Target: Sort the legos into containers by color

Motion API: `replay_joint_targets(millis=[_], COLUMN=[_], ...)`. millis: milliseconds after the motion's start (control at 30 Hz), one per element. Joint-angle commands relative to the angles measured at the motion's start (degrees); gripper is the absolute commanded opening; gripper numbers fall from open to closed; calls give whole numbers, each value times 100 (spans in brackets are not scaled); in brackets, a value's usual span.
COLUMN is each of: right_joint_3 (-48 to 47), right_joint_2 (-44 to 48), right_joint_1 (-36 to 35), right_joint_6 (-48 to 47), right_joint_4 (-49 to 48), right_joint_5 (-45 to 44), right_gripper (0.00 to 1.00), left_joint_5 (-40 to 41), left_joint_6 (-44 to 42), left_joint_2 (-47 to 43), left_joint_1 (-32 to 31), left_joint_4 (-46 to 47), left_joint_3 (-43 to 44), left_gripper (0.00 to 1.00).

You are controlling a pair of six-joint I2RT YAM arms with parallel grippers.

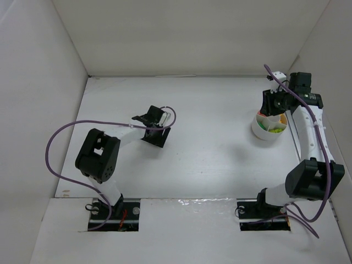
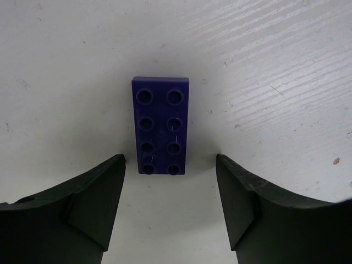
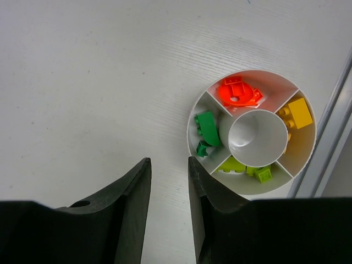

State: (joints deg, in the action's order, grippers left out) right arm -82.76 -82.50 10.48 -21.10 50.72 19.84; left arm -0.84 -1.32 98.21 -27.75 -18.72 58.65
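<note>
While the white tabletop (image 1: 209,148) keeps its two arms well apart, the trouble ahead looks to lie in the gap between them. The left gripper (image 2: 169,162) hangs left of the tabletop's middle. The round white bowl (image 3: 248,192) sits near the right edge, in the far half, with the right gripper (image 3: 169,162) just beside it. That right claw, its jaws partly open and pinching nothing, stands close enough to crowd any delivery coming from the other side. The left claw is spread wide astride a purple brick (image 2: 160,125) that lies flat, studs up. The brick touches neither finger but sits nearer one than the other. A closing pinch would likely meet that side first and shove or twist the thin plate across the smooth surface rather than lift it, and the long carry across risks a drop. Every wedge in view already holds a colour: dark green legos (image 3: 207,127), red-orange legos (image 3: 239,92), a yellow lego (image 3: 298,113) and lime legos (image 3: 258,171). The purple piece may therefore end up mixed in.
</note>
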Motion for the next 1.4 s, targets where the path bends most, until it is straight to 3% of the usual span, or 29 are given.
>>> replay_joint_targets(millis=[0,300,433,467,533,700,900,1067,1367], right_joint_3=[-240,-293,-293,-345,-285,-284,-618,-733,-1409], right_joint_2=[138,32,32,32,32,-116,-284,-337,-565], right_joint_1=[33,33,33,85,86,86,-185,-924,-2198], right_joint_6=[62,62,62,158,325,554,975,1985,3270], right_joint_4=[-150,-150,-97,-45,16,394,598,-8,-950], right_joint_5=[73,73,230,362,748,2356,3850,4037,3204], right_gripper=[39,39,39,39,40,48,58,58,52], left_joint_5=[84,-21,-267,-267,-416,-811,-1743,-2104,-2104], left_joint_6=[53,53,-52,-105,-175,-325,-842,-1230,-1503], left_joint_2=[110,216,163,163,101,-600,-2884,-3905,-3704], left_joint_1=[-11,-11,-11,-11,-11,-11,-64,-116,-397], left_joint_4=[26,26,26,26,26,280,1562,2188,2127], left_joint_3=[-3,50,50,50,50,-275,-1222,-1480,-1006], left_gripper=[61,36,19,9,0,0,0,0,0])
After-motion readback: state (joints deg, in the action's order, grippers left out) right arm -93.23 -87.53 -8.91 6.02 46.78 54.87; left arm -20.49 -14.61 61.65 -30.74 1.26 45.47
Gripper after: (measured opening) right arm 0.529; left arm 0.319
